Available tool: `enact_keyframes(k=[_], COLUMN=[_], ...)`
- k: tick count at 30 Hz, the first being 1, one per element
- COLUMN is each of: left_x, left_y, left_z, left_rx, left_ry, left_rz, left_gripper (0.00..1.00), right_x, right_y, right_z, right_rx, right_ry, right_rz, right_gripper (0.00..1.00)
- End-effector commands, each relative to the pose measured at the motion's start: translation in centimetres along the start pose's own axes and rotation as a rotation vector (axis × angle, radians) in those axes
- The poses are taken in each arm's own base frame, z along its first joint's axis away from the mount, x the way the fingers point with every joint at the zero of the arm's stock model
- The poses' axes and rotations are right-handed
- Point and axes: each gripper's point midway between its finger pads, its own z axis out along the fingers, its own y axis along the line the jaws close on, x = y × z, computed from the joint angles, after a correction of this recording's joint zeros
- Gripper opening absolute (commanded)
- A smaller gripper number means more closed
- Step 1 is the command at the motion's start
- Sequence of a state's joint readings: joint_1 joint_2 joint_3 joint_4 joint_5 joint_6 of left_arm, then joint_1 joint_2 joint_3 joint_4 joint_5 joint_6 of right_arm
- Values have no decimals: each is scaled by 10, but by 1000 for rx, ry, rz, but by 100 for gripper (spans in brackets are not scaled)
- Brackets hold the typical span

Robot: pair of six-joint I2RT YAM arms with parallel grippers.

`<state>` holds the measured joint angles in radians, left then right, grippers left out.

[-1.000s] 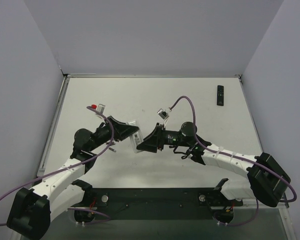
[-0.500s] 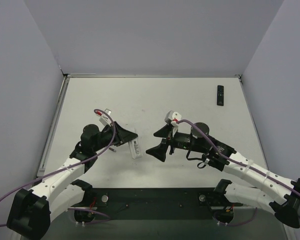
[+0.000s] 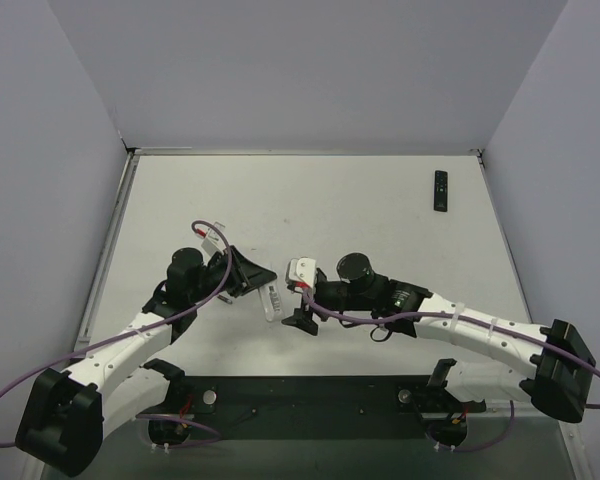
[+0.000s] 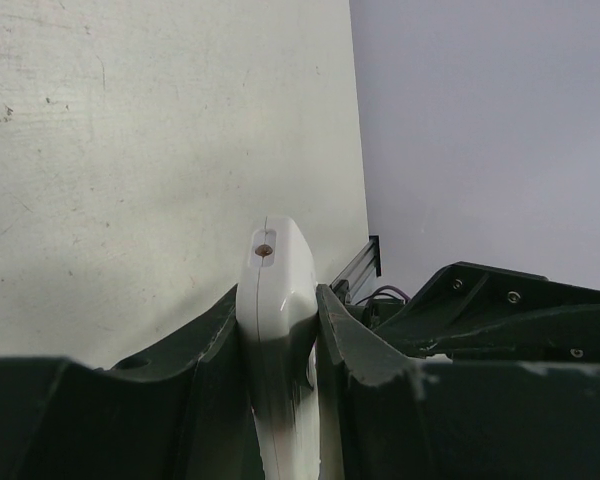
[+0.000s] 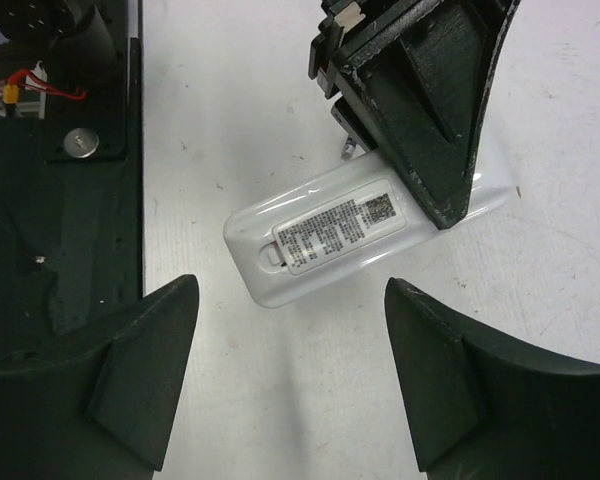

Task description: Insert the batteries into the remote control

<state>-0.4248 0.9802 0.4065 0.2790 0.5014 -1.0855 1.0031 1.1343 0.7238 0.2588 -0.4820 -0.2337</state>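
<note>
White rounded plastic remote control sits clamped by its edges between the black fingers of the left gripper. It is held over the pale table with its labelled back turned toward the right gripper, presumably so the battery cover (apparently in place) can be worked. The right gripper's jaws stand wide apart, empty, just short of the remote's free end. What looks like a battery lies on the table near the left gripper. A slim black remote lies well apart, far right.
</note>
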Motion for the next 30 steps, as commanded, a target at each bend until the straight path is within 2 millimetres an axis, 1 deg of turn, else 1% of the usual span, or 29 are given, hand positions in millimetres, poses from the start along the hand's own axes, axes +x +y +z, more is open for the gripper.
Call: enact_keyframes(k=[1, 2, 3, 4, 5, 8, 11, 19, 26, 30], left_x=[-2, -2, -1, 0, 1, 1, 0, 0, 1, 2], left_y=[-16, -16, -16, -17, -17, -18, -20, -24, -24, -25], left_z=[-2, -2, -2, -2, -2, -3, -3, -3, -2, -2], left_rx=[41, 41, 41, 43, 45, 48, 53, 64, 70, 78], left_ry=[7, 8, 15, 18, 22, 25, 21, 23, 30, 34], left_rz=[7, 5, 3, 2, 1, -2, -5, -16, -45, -59], left_gripper=[0, 0, 0, 0, 0, 0, 0, 0, 0, 0], right_x=[-34, -34, -35, -35, -35, -35, -35, -32, -22, -14], right_y=[-9, -9, -9, -10, -9, -10, -9, -5, -5, -6], right_z=[11, 12, 13, 14, 16, 18, 19, 24, 28, 29], right_rx=[-6, -7, -8, -8, -12, -15, -22, -44, -43, -35], right_ry=[-79, -79, -83, -83, -82, -79, -76, -58, -29, -2], right_rz=[-145, -149, -155, -157, -160, -166, -171, -175, -173, -176], right_gripper=[68, 66, 61, 59, 54, 47, 45, 43, 43, 43])
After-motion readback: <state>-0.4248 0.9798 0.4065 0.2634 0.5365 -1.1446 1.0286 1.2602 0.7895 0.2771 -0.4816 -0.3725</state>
